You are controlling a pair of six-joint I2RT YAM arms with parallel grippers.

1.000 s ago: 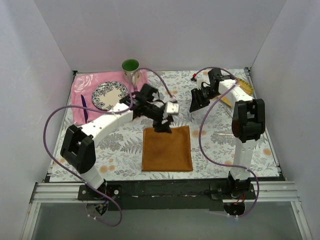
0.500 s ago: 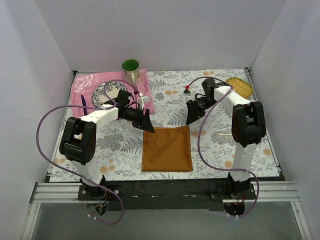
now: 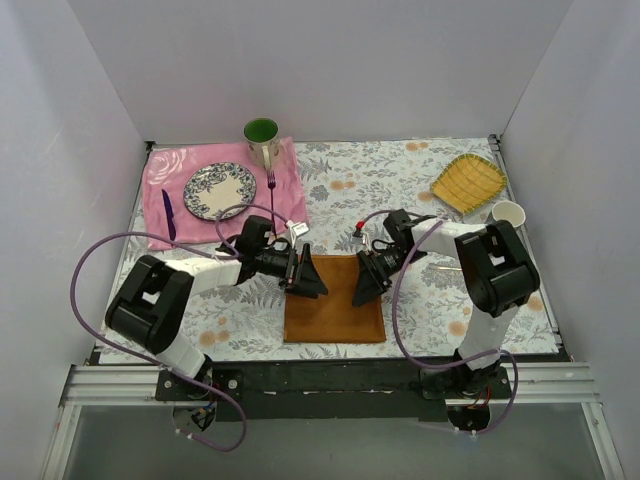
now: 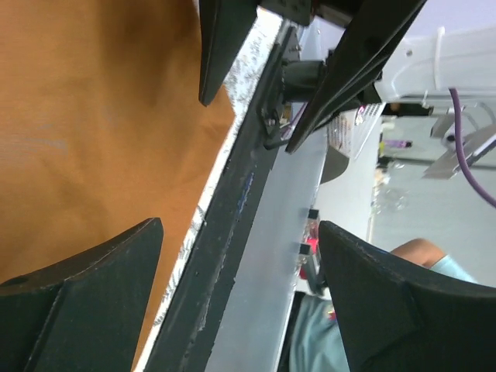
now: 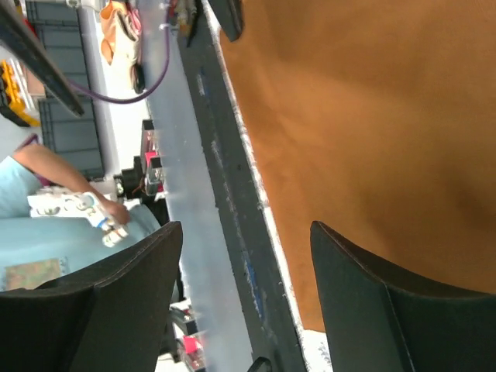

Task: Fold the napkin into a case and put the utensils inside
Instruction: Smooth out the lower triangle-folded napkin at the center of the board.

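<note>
Left claw [image 3: 310, 279] and right claw [image 3: 364, 290] reach low over napkin [image 3: 335, 315].

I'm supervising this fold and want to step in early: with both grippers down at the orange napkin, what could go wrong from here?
1. The open left gripper and open right gripper face each other closely across the napkin; if both move inward, they could collide.
2. The napkin lies close to the table's near edge, so a dragging pinch might slide the cloth off.
</note>
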